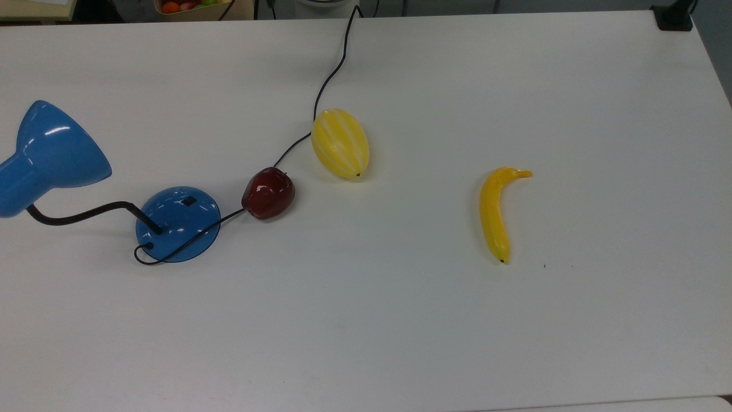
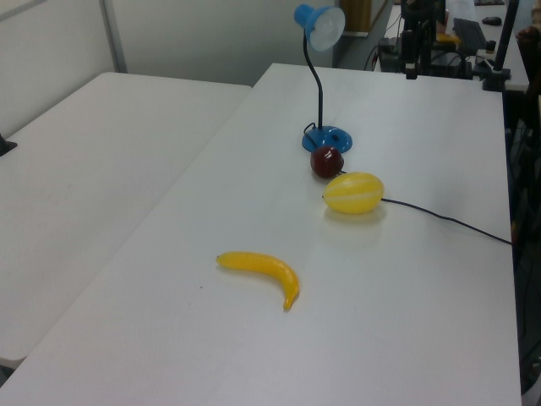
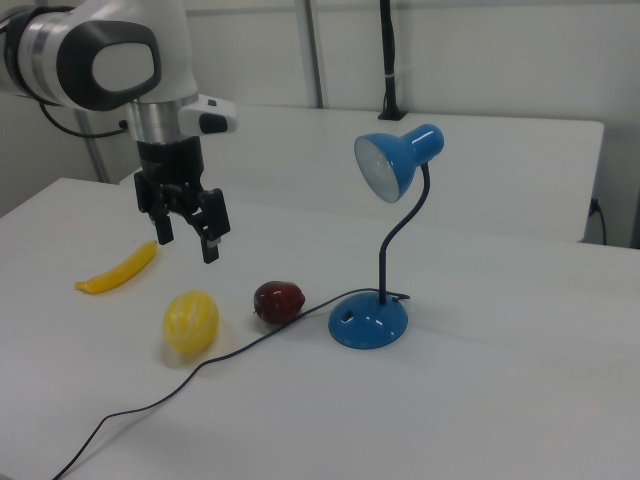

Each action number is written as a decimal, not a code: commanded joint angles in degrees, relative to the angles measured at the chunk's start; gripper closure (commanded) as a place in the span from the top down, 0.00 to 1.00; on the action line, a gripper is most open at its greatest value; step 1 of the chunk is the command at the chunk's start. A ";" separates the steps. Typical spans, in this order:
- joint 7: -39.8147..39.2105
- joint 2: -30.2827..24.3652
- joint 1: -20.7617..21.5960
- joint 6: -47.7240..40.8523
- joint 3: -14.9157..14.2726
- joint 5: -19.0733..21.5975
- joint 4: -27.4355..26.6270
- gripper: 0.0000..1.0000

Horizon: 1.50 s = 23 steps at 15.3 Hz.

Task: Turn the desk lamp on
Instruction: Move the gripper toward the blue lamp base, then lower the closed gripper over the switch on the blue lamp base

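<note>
In the top view, the desk lamp is seen at the top view's left on the white table; its round blue base carries a small black switch, its black neck bends away to the top view's left, and its cone shade is cut by the frame edge. The black cord is looped beside the base, then led past a dark red apple and a striped yellow melon — the apple just beside the base, the melon near the apple — and on to the table's far edge; a banana is laid well apart, to the top view's right.

In the left view, the lamp is stood upright at the far end of the table, shade raised above the base; apple, melon and banana are ranged nearer the camera in that order.

In the right view, the gripper is held above the table with its fingers spread apart and nothing between them; the lamp is set well off to the right view's right, shade turned toward the camera, unlit.
</note>
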 commanded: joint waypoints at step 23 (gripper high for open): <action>9.47 14.81 -5.76 30.30 -0.47 -0.34 0.98 0.00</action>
